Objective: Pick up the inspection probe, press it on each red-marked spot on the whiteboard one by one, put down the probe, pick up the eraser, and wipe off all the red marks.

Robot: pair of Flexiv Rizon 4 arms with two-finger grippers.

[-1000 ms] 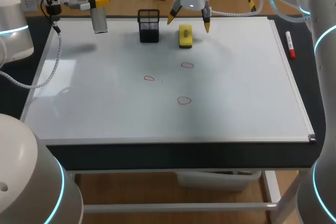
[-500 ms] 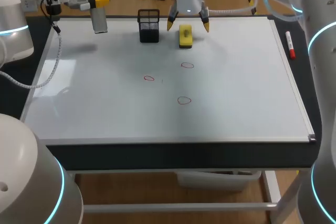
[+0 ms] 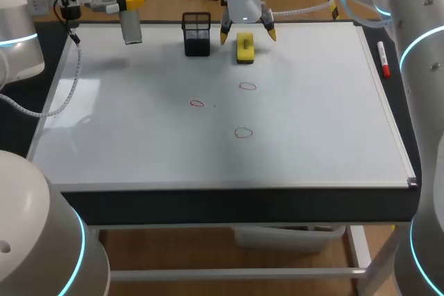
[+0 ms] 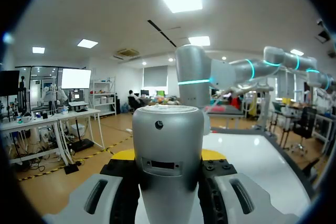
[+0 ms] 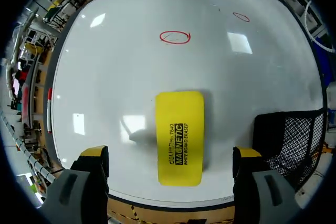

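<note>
The probe [image 3: 131, 27], a grey cylinder, hangs upright in the air over the far edge of the whiteboard [image 3: 312, 143], near its far left corner. The left gripper [image 3: 129, 2] has it clamped around its middle. In the left wrist view the yellow-tipped fingers [image 4: 212, 154] press against the cylinder from both sides.

The yellow eraser [image 5: 179, 137] lies flat on the board close to the far edge, about midway along it. The right gripper [image 3: 247, 32] hangs just above it, and its fingers are spread wide. One yellow tip stands on each long side of the eraser with bare board showing between, so neither touches it.

Three red marks, small drawn ovals, sit around the middle of the board. One [image 3: 248, 86] is nearest the eraser, one [image 3: 197, 103] is to its left, and one [image 3: 243, 132] is closest to the near edge. They are well apart from each other.

A black mesh holder [image 3: 196, 32] stands just left of the eraser, by the far edge. A red marker [image 3: 383, 59] lies off the board beside its right edge, toward the far right corner.
</note>
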